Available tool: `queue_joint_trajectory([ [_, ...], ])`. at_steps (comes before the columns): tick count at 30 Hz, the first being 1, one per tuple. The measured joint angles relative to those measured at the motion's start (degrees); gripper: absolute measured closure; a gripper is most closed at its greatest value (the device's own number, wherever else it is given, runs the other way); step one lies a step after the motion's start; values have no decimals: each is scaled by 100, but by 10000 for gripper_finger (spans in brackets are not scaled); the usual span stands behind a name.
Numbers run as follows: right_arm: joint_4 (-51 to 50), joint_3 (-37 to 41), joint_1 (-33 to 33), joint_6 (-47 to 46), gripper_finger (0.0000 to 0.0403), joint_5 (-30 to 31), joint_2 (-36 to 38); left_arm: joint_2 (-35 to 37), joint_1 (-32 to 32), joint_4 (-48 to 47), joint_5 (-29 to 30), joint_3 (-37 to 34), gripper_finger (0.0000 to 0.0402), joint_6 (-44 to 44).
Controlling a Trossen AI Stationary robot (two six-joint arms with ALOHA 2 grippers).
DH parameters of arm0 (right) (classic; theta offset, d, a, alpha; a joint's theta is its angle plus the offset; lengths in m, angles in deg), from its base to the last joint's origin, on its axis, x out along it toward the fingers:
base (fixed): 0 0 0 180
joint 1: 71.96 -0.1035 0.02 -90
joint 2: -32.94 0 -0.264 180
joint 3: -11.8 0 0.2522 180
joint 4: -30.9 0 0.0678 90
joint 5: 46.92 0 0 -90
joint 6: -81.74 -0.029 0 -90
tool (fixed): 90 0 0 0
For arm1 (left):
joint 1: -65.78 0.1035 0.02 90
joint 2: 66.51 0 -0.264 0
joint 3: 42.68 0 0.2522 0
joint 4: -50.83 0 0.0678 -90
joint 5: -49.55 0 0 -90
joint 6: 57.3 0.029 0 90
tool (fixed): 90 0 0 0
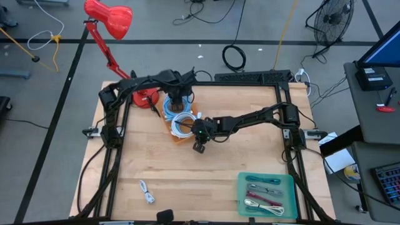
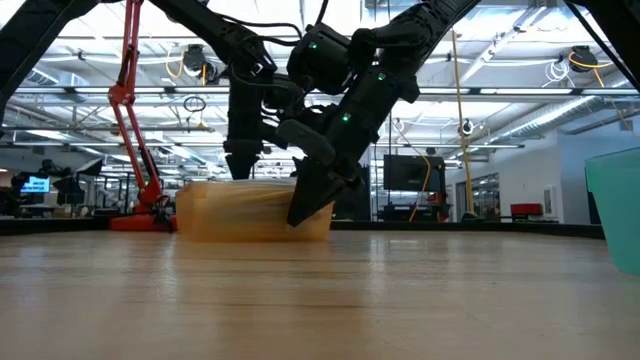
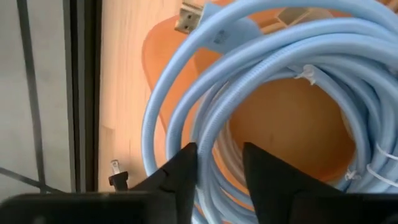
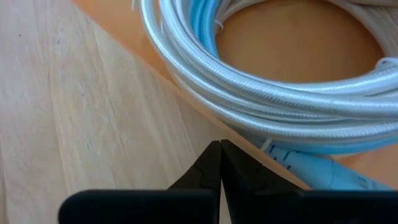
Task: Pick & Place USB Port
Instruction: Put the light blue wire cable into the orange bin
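An orange tray (image 1: 182, 139) sits mid-table and holds a coiled light-blue USB cable (image 3: 186, 93) and a coiled white cable (image 4: 249, 93). The blue cable's metal plug (image 3: 188, 17) sticks out beside its coil. My left gripper (image 3: 221, 168) points straight down over the tray's far part (image 1: 178, 100). It is open, with a finger on either side of a few blue strands. My right gripper (image 4: 221, 152) is shut and slants down to the tray's near right rim (image 2: 300, 215). My left gripper has blue cable strands (image 3: 214, 158) between its open fingers, which come from above; whether the fingers touch them I cannot tell. My right gripper meets the orange tray's rim (image 4: 205, 127) with its shut fingertips. It slants down from the table's right side. The tray stays flat on the table.
A teal tray (image 1: 289, 181) holding several cables stands at the near right. A small white cable (image 1: 147, 191) lies loose at the near left. A red desk lamp (image 1: 109, 19) stands at the far left, its base (image 1: 145, 98) beside the orange tray.
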Motion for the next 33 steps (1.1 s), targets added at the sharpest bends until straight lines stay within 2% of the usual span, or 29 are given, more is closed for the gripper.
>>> queue_joint_trajectory([
  [2, 3, 0, 2, 0, 403, 0, 0, 0, -65, 7, 164, 0, 252, 2],
  [6, 41, 0, 13, 2, 403, 25, 0, 16, -266, 99, 870, -2, 201, 77],
  [12, 47, 0, 17, 2, 403, 26, 0, 74, -480, 125, 1031, 189, 142, 221],
  [19, 39, -2, 15, 2, 403, 4, 0, 74, -468, 28, 1072, 516, 135, 201],
  [24, 32, -2, 12, 2, 403, 0, 0, 74, -93, -101, 1267, 549, 143, 176],
  [27, 31, -2, -15, -15, 403, 2, 0, 74, 419, -92, 625, 549, 140, -149],
  [33, 42, -2, -81, -63, 403, 4, 0, 72, 1680, 35, -1674, 549, 135, -976],
])
